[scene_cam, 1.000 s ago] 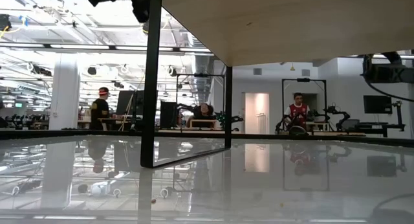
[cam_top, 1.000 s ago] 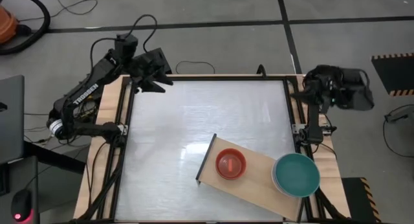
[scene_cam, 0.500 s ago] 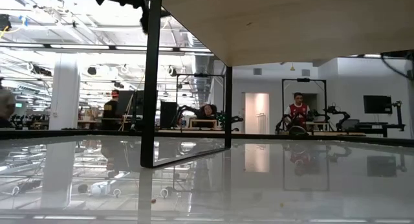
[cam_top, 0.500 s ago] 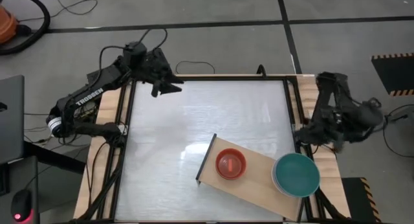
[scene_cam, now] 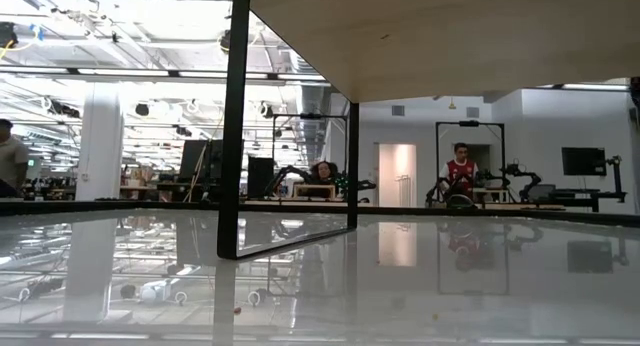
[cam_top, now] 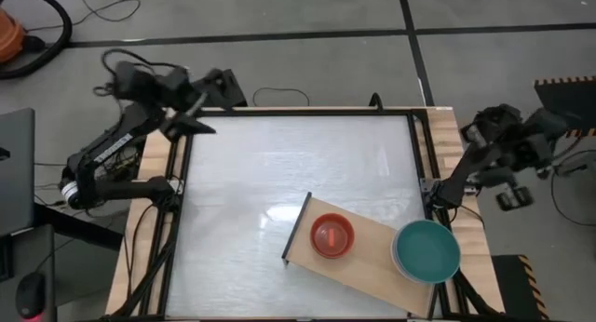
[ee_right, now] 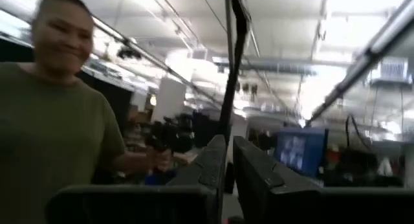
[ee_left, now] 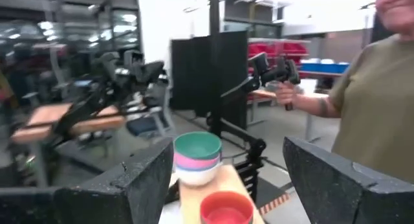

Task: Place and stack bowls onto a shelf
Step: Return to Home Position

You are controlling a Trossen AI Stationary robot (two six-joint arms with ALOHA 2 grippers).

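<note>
Since the earlier frame the left gripper [ee_left: 228,160], spread wide and empty, and the right gripper [ee_right: 228,143], pinched together on nothing, are pulling outward at the worktop's [cam_top: 279,164] left and right edges, while the shelf [cam_top: 368,266] at a right-edge corner is carrying a teal-pink-white stack [ee_left: 197,159] and a red bowl [cam_top: 331,236], so only homing seems left.

left gripper [cam_top: 209,108] drew back leftward at far corner | right arm [cam_top: 503,140] swung outward

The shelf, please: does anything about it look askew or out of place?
The shelf sits skewed to the table, and its teal-topped bowl stack sits over the table's right frame. Nothing looks spilled.
</note>
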